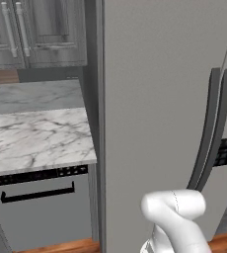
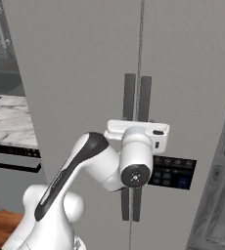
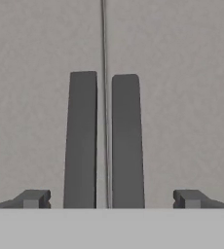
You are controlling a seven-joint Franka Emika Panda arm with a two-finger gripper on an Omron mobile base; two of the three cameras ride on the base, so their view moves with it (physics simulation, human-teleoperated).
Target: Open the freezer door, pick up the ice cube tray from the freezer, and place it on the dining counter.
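The freezer door point(image 1: 155, 99) point(image 2: 80, 73) point(image 3: 36, 97) is the left of two tall matte grey doors, and it is shut. Its dark vertical bar handle point(image 1: 209, 128) point(image 2: 129, 93) point(image 3: 81, 136) runs beside the centre seam, right next to the other door's matching handle point(image 3: 127, 136). My gripper point(image 3: 111, 199) faces both handles squarely from a short distance. It is open, its fingertips point(image 3: 36, 198) standing wide to either side of the pair with nothing between them. In the right base view my white hand point(image 2: 139, 133) sits in front of the handles. The ice cube tray is hidden and the dining counter is out of view.
A marble worktop point(image 1: 36, 138) stands left of the fridge over a grey dishwasher point(image 1: 41, 212) with a black horizontal handle. Panelled grey cabinets point(image 1: 36, 29) hang above it. A dark control panel point(image 2: 173, 173) sits on the right door.
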